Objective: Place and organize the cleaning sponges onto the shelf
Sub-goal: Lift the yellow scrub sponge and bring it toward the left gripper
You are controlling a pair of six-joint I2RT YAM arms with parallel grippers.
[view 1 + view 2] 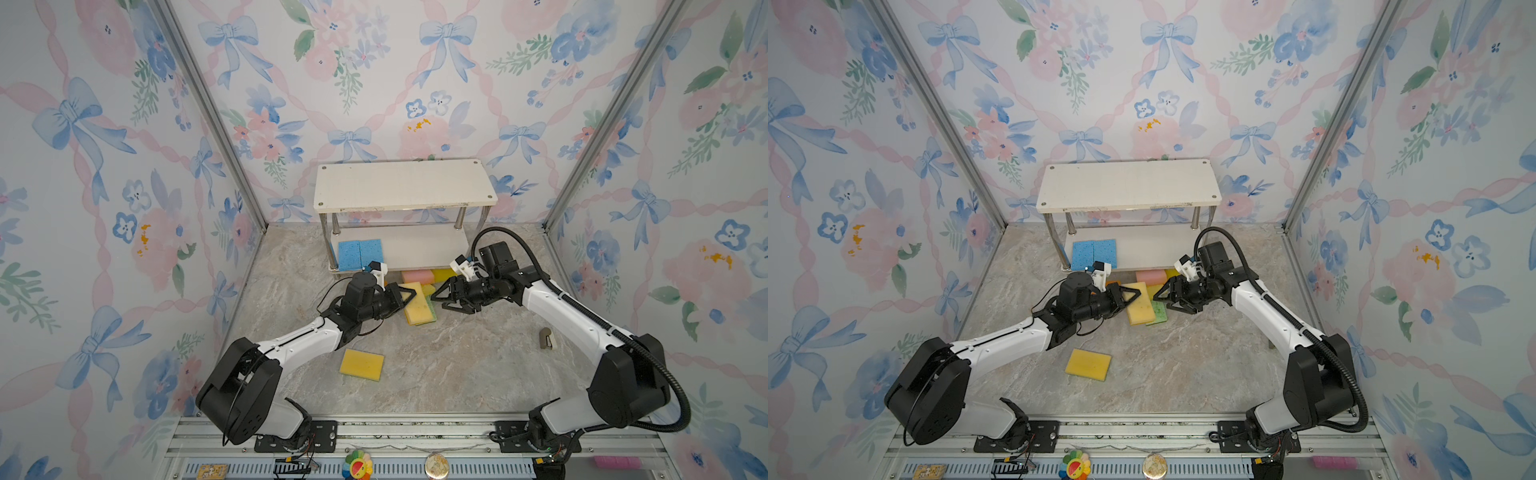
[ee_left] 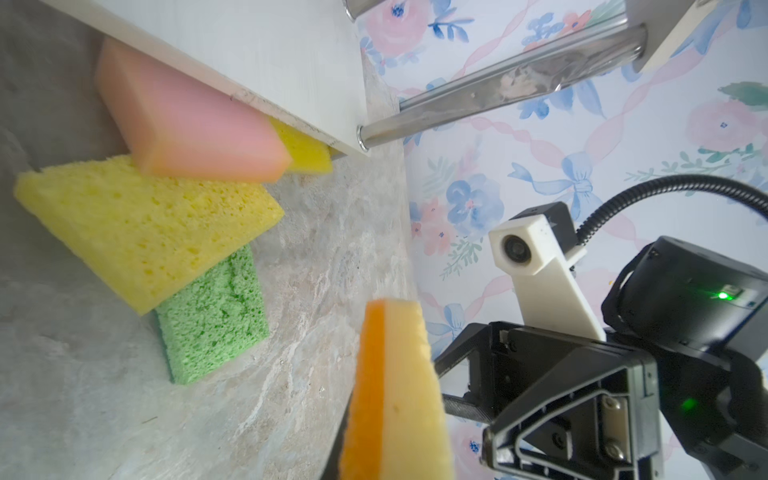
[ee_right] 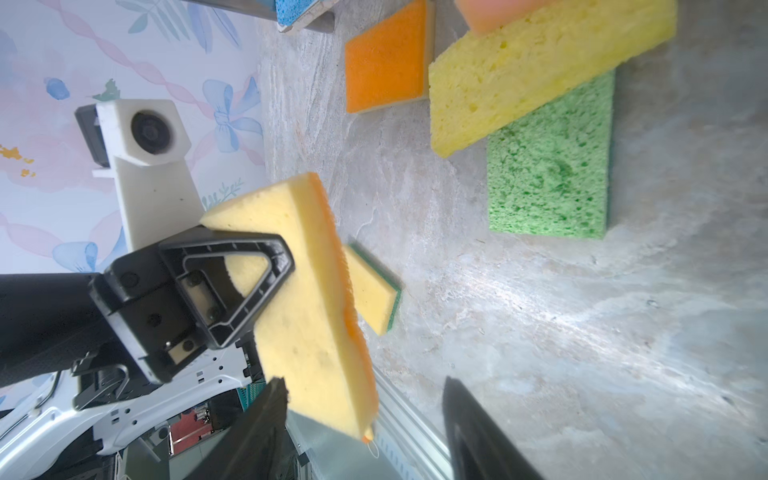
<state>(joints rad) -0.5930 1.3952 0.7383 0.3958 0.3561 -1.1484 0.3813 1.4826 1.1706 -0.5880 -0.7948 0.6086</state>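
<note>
The grey marble-patterned tabletop (image 1: 457, 374) is spreading under both claws. Beyond them the white 2-tier shelf with 4 shiny metal legs (image 1: 405, 183) is standing against the back wall. 2 blue porous sponges (image 1: 360, 253) are lying side by side on its lower board, just beyond the left claw (image 1: 406, 296).

This claw is clenching a pale yellow sponge with an orange scouring face (image 3: 303, 291) and is holding it on edge in the air, between the 2 claws. The right claw (image 1: 438, 301) is facing it with jaws standing apart and is gripping nothing, though one end of the held sponge is hanging close to its fingers.

Just past the tips of both claws a coarse yellow sponge (image 3: 540, 70) is lying slanted over a green sponge (image 3: 548, 166). A pink sponge (image 2: 187, 120) is resting on the yellow one's far end, against the front edge of the lower board. A smaller yellow sponge (image 2: 307, 151), partly hidden by the pink one, is lying at the same edge.

An orange-faced sponge (image 3: 386, 58) is lying flat just beside the left claw, on its shelf side. Behind the left claw, beside its forearm, a yellow sponge with a green underside (image 1: 361, 364) is lying alone.
</note>
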